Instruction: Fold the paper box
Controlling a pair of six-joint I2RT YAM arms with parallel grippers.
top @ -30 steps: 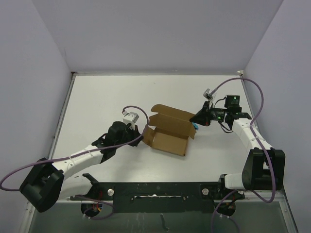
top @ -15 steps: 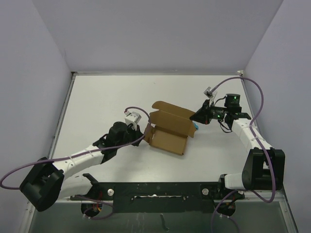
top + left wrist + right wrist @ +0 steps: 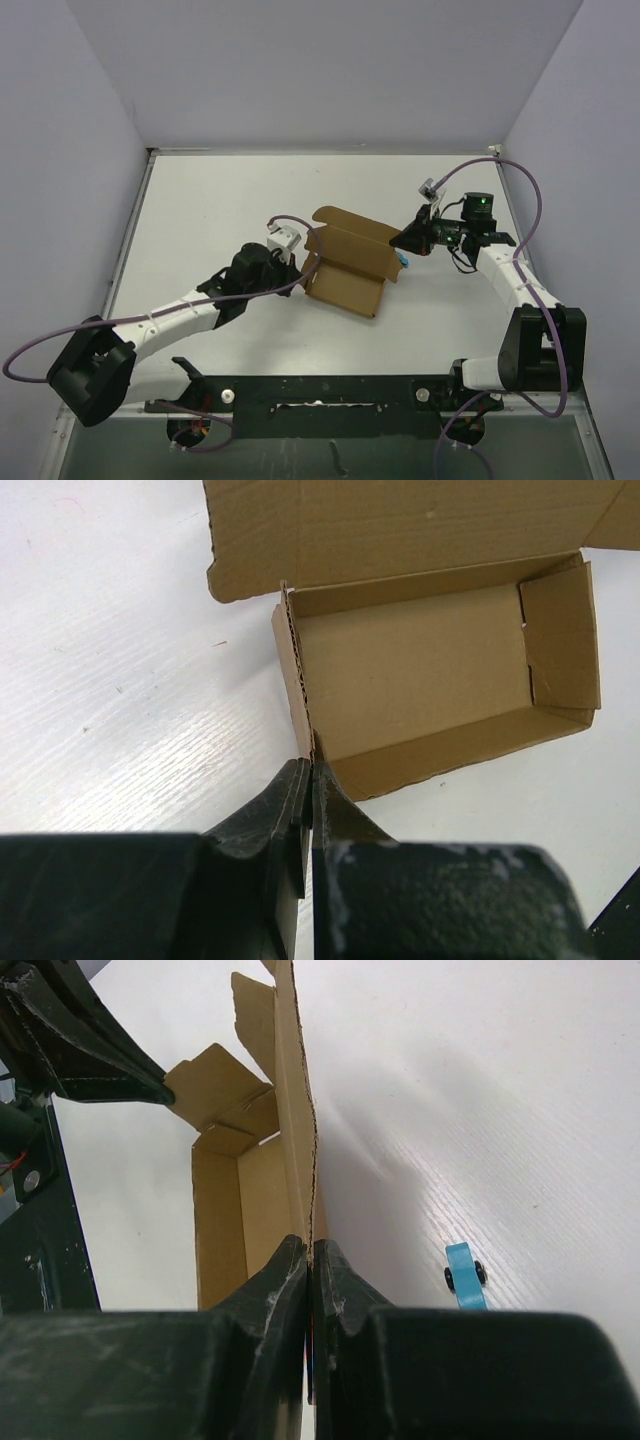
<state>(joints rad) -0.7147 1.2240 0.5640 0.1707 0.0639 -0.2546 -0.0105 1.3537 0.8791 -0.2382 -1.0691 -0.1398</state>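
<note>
Brown paper box (image 3: 345, 272) pinched by left claw (image 3: 309, 778) and right claw (image 3: 310, 1252).

High above and behind, looking down on the paper box (image 3: 345, 270) from afar. Close in at wrist level from the box's left and right sides, facing inward; shared throughout, its open inside.

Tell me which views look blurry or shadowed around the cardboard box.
Left wrist view: the box is sharp, the left hand a dark blur. Right wrist view: the right hand blurs too; the box shades the table beside it. Top view: even, soft light.
</note>
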